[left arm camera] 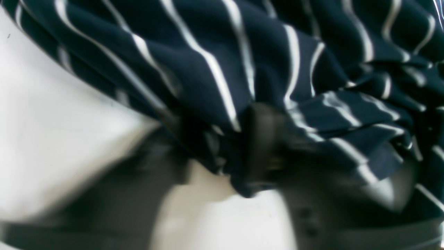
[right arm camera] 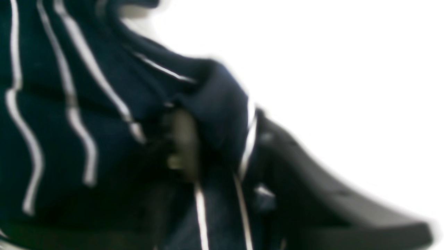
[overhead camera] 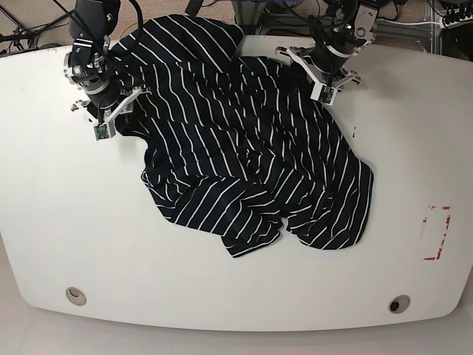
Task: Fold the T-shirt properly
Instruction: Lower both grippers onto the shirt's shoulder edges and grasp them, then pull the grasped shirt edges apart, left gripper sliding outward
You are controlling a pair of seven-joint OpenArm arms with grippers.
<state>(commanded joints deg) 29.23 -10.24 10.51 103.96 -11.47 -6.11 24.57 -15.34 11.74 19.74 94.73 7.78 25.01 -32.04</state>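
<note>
T-shirt (overhead camera: 214, 140) between both grippers' fingers (left arm camera: 263, 135), rumpled.

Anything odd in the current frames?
Nothing looks spilled or damaged. The striped T-shirt lies rumpled and askew, lower edge bunched; untidy, though plausible mid-fold. Red marks on the table look odd; purpose unclear.

your dark navy t-shirt (overhead camera: 222, 148), thin white stripes, lies rumpled and unfolded on the white tabletop (overhead camera: 89, 222). you see creases and bunched cloth through its middle, uneven lower edges, one pointed flap at bottom centre.
</note>
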